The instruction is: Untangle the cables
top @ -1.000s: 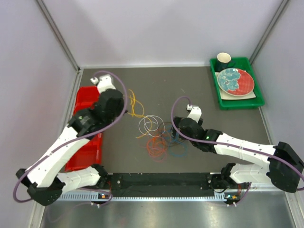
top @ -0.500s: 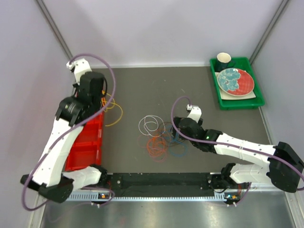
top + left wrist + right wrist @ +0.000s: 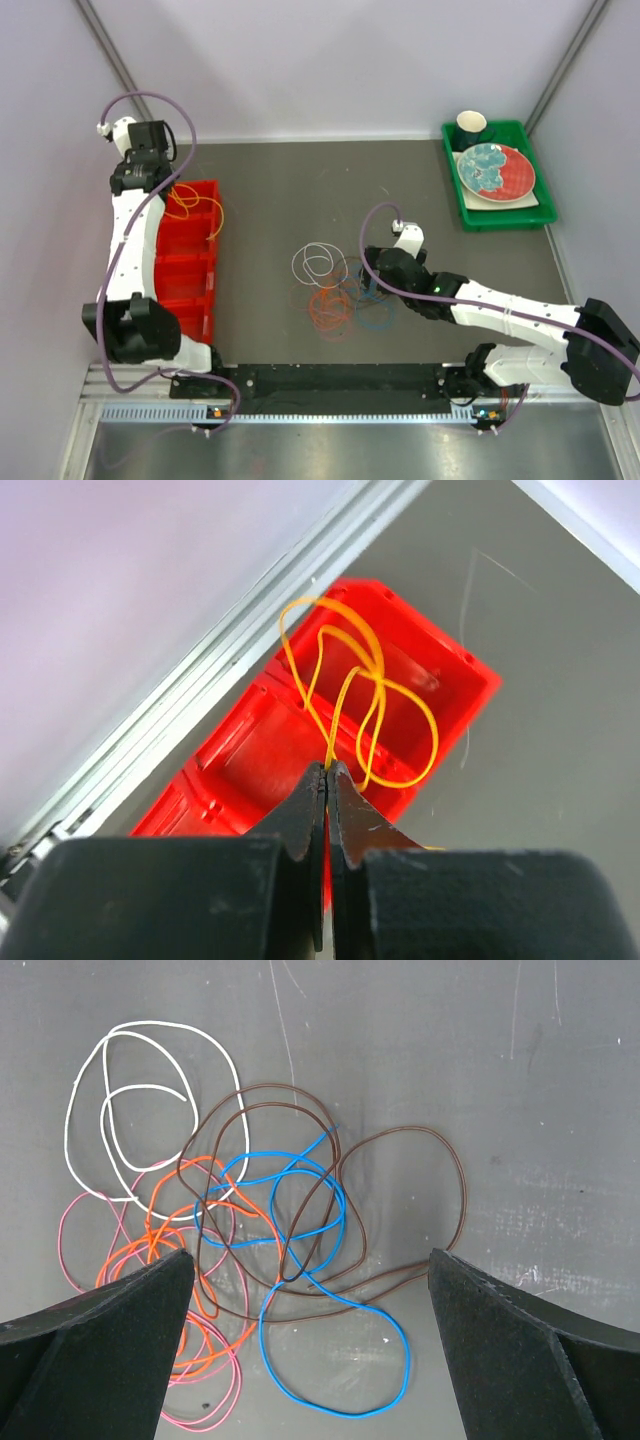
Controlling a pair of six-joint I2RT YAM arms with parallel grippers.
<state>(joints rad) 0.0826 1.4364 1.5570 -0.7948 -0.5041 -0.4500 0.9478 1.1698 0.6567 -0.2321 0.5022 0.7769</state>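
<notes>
My left gripper (image 3: 328, 770) is shut on the orange-yellow cable (image 3: 385, 705), whose loops hang over the far compartment of the red bin (image 3: 250, 770). In the top view this gripper (image 3: 160, 185) is at the back left, with the cable (image 3: 195, 207) over the bin (image 3: 190, 290). My right gripper (image 3: 310, 1260) is open and empty just above the tangle: white cable (image 3: 152, 1024), dark brown cable (image 3: 460, 1190), blue cable (image 3: 405, 1360), orange cable (image 3: 212, 1312) and pink cable (image 3: 200, 1426) overlap on the dark table. In the top view the right gripper (image 3: 375, 275) is beside the white loop (image 3: 318, 262).
A green tray (image 3: 500, 215) at the back right holds a red and blue plate (image 3: 495, 170) and a dark cup (image 3: 471, 125). The red bin lies along the left wall. Grey walls stand on three sides of the table.
My left arm has swung from the table's middle to the back left, carrying the orange-yellow cable away from the tangle to above the red bin. The right arm has not moved.
</notes>
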